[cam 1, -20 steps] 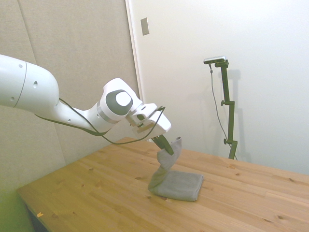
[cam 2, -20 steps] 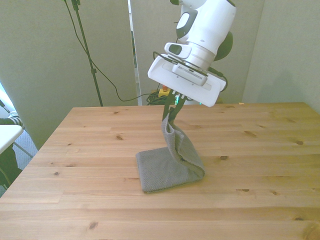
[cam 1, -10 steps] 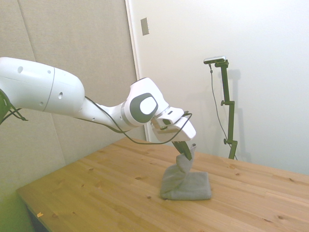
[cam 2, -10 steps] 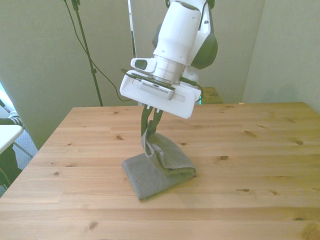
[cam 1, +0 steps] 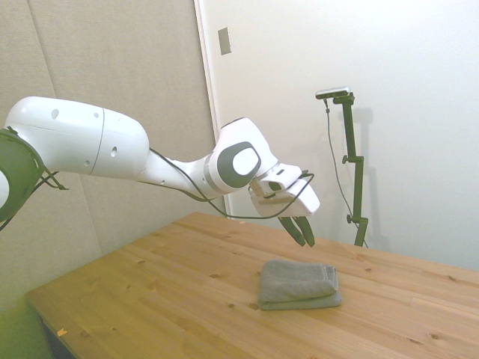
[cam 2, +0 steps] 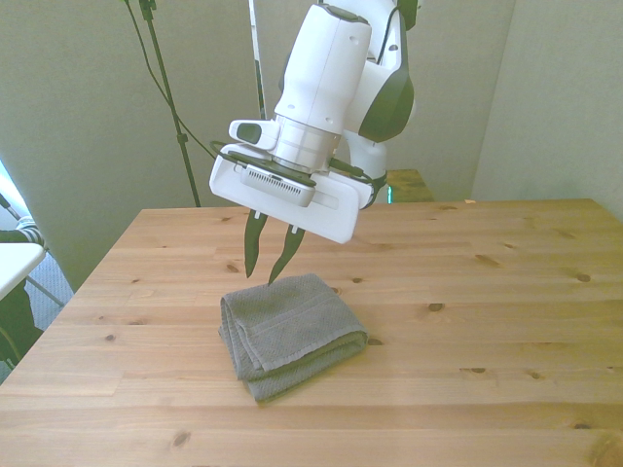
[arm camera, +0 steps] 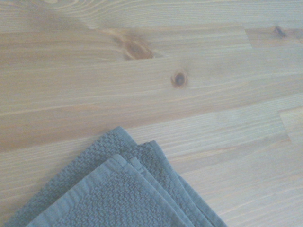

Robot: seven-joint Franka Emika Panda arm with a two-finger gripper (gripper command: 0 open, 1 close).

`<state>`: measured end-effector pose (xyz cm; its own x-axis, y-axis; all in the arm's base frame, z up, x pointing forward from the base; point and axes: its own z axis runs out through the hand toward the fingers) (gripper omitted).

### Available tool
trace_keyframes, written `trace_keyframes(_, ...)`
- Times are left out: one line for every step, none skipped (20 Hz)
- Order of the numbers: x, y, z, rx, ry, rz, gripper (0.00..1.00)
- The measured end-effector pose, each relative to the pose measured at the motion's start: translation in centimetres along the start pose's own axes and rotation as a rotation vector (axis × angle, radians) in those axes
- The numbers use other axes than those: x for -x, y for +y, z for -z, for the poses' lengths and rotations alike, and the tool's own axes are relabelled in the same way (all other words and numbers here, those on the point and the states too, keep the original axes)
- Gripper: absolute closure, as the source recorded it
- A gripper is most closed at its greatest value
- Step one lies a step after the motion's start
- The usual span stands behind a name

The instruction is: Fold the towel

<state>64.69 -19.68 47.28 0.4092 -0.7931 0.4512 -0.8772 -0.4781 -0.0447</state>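
White Franka arm extended low over the wooden table (cam 2: pixel 506 292), wrist pitched forward and downward so that the gripper (cam 2: pixel 269 255) hangs in the air just above the towel (cam 2: pixel 290 334), clear of the cloth; in the side view the gripper (cam 1: pixel 300 230) sits above the towel's (cam 1: pixel 299 284) upper surface, nearer its far edge. The two dark fingers (cam 2: pixel 252 246) are spread slightly apart and grasp nothing. A black cable (cam 1: pixel 224 213) loops from the forearm to the white flange behind the fingers. The mid-grey towel lies flat near the middle of the table, folded into a stacked rectangle with rounded folds; in the front view its layered, open edges face the front view's left and the camera, and the whole lies at a slight angle to the table's boards. The wrist view shows one corner of the towel (arm camera: pixel 118 194), several hemmed layers stepped one over another, resting on bare planks (arm camera: pixel 189 113) with dark knots. Behind the table, beige wall panels (cam 1: pixel 112 67), a white wall with a small grey plate (cam 1: pixel 224 40). No legible writing on the arm, the towel or the wall plate
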Motion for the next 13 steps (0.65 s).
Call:
trace_keyframes(0.0,-0.1,0.1,-0.003,-0.003,0.001,0.0)
trace_keyframes(0.3,-0.2,0.2,-0.011,-0.026,0.001,0.0)
trace_keyframes(0.7,-0.3,0.5,-0.023,-0.07,0.011,0.0)
trace_keyframes(1.4,-0.4,1.3,-0.036,-0.124,0.023,0.0)
trace_keyframes(2.3,-0.4,2.5,-0.046,-0.178,0.034,0.0)
trace_keyframes(3.5,-0.2,4.2,-0.054,-0.234,0.042,0.0)
trace_keyframes(4.9,0.2,6.2,-0.059,-0.292,0.046,0.0)
trace_keyframes(6.3,0.7,8.5,-0.061,-0.34,0.041,0.0)
trace_keyframes(7.7,1.1,10.8,-0.063,-0.361,0.028,0.0)
trace_keyframes(9.4,1.6,12.9,-0.068,-0.373,0.021,0.0)
trace_keyframes(11.2,2.1,14.7,-0.073,-0.381,0.021,0.0)
trace_keyframes(13.1,2.7,16.2,-0.077,-0.388,0.029,0.0)
trace_keyframes(15.0,3.5,17.4,-0.077,-0.394,0.04,0.0)
